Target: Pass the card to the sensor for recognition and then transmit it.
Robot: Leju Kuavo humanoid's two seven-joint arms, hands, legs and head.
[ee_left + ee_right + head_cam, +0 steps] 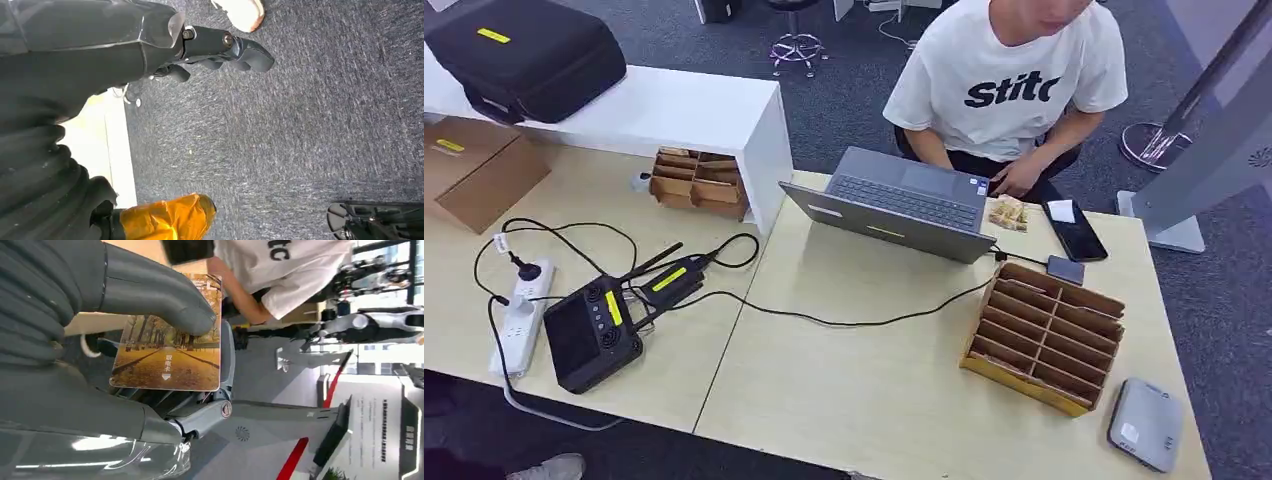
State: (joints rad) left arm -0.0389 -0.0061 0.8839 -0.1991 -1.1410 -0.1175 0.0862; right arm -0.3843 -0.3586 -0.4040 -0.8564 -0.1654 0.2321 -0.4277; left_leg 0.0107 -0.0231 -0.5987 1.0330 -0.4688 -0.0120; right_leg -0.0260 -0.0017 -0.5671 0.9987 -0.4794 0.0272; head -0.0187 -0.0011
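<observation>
I am looking down from the robot's head onto a pale tabletop (pixel 874 390). A person in a white T-shirt (pixel 1009 70) is sitting on the far side behind an open grey laptop (pixel 894 205). A flat grey pad (pixel 1146 423), which I am taking to be the card sensor, is lying at the near right corner of the tabletop, just beside a cardboard divider box (pixel 1044 335).

In the right wrist view, my right hand (pixel 150 340) is holding the card (pixel 170 340), printed with a golden autumn avenue. The thick thumb (pixel 165 295) is pressing on the card's face while darker fingers are backing it from behind, so the hand is closed firmly on it. The card is up in the air, off the tabletop, with the person visible beyond it.

In the left wrist view, my left hand (pixel 220 47) is hanging over grey carpet (pixel 300 125), its fingers loosely curled and holding nothing.

I am judging this as the opening of the task: the card is in hand but not yet presented to the sensor. The next move is calling for me to bring the right arm over the grey pad, turn the card flat towards its top face, keep the pinch steady so the card does not slip, and only afterwards offer it across to the person.
</observation>
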